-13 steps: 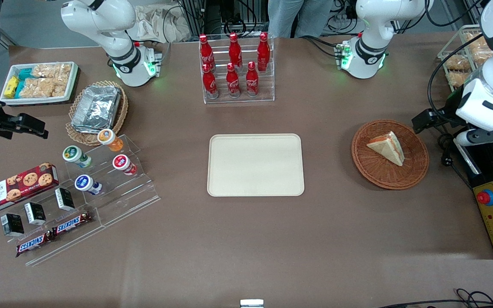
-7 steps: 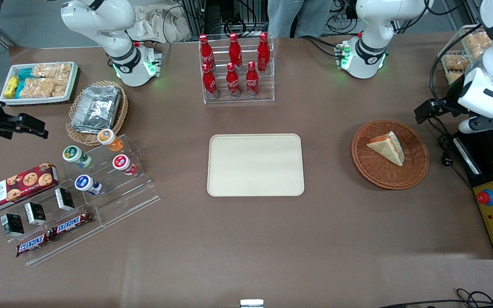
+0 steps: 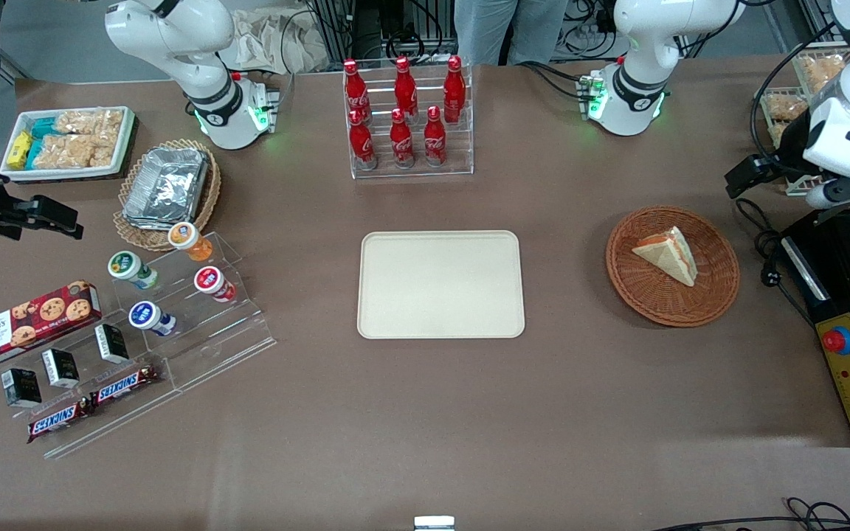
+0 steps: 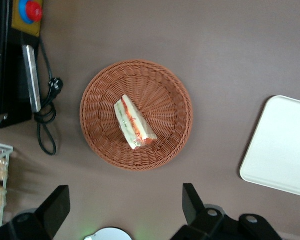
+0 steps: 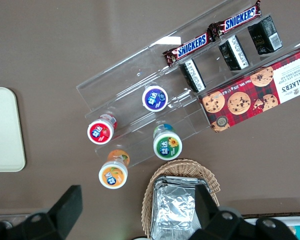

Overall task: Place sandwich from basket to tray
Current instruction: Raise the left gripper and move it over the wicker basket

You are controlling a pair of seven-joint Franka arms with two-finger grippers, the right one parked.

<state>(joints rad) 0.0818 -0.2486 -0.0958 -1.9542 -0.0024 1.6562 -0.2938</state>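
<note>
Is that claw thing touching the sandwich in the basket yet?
Apart. The left wrist view shows the gripper with jaws open, bare table between it and the basket holding the sandwich.

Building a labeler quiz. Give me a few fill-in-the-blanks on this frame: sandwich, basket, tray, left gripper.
1. The sandwich lies in the round wicker ____.
2. The tray holds ____ items.
3. The fingers of the gripper, which hangs above the table beside the basket, are ____.
4. The rack farther from the front camera than the tray holds ____ red bottles.

Missing words: basket; no; open; six
</note>
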